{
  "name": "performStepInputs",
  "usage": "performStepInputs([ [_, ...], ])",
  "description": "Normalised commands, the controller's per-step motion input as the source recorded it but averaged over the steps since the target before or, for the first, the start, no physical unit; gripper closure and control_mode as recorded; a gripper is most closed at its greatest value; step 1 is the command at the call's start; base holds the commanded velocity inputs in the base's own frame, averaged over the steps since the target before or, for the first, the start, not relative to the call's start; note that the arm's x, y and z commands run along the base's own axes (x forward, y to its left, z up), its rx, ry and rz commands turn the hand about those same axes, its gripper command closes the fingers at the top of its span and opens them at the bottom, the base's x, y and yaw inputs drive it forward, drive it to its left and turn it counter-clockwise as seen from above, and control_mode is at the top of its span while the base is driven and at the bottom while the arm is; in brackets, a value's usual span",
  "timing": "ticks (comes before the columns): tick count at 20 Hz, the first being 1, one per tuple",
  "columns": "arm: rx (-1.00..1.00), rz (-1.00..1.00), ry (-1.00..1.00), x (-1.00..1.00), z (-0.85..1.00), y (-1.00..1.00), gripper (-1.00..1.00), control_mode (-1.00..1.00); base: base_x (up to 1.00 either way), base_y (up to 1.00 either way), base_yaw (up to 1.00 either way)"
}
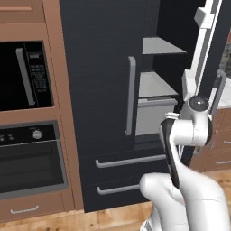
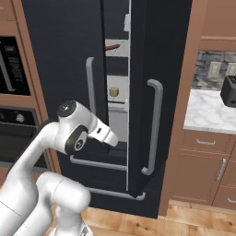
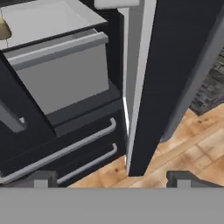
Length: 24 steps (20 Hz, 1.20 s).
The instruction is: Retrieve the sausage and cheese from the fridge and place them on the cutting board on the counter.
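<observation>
The fridge (image 2: pixel 60 41) is dark navy, its left door shut and its right door (image 2: pixel 161 50) swung partly open. Through the gap a reddish sausage (image 2: pixel 113 47) lies on an upper shelf, and a tan cheese (image 2: pixel 113 91) block sits on the shelf below. In the hand view the cheese (image 3: pixel 3 29) shows at the top left, above a grey inner drawer (image 3: pixel 61 70). My gripper (image 3: pixel 113 179) is open with nothing between its fingertips (image 3: pixel 43 179), low in front of the gap beside the open door's edge (image 3: pixel 144 87). The cutting board is out of view.
A black microwave (image 1: pixel 25 74) and wall oven (image 1: pixel 29 158) in wood cabinetry stand left of the fridge. Two fridge drawers with grey handles (image 1: pixel 128 160) sit below the doors. Right of the fridge, brown cabinets carry a white top (image 2: pixel 207 110) with a toaster (image 2: pixel 229 91). The floor is wood.
</observation>
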Motion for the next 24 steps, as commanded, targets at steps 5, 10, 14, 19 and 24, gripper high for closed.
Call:
performStepInputs([
  [5, 0.02, -0.38, 0.01, 1.0, 0.0, 0.36, -1.0, -1.0, 0.0, 0.0, 0.0],
  [10, 0.16, -0.3, 0.0, 0.99, 0.0, 0.02, -1.0, -1.0, 0.0, 0.0, 0.0],
  [14, 0.21, -0.3, 0.0, 0.81, -0.09, -0.25, -1.0, -1.0, 0.0, 0.0, 0.0],
  [19, 0.22, -0.26, -0.03, 0.38, -0.12, -0.52, -1.0, -1.0, 0.0, 0.0, 0.0],
  [24, 0.19, -0.25, -0.1, 0.51, -0.24, -0.27, -1.0, -1.0, 0.0, 0.0, 0.0],
])
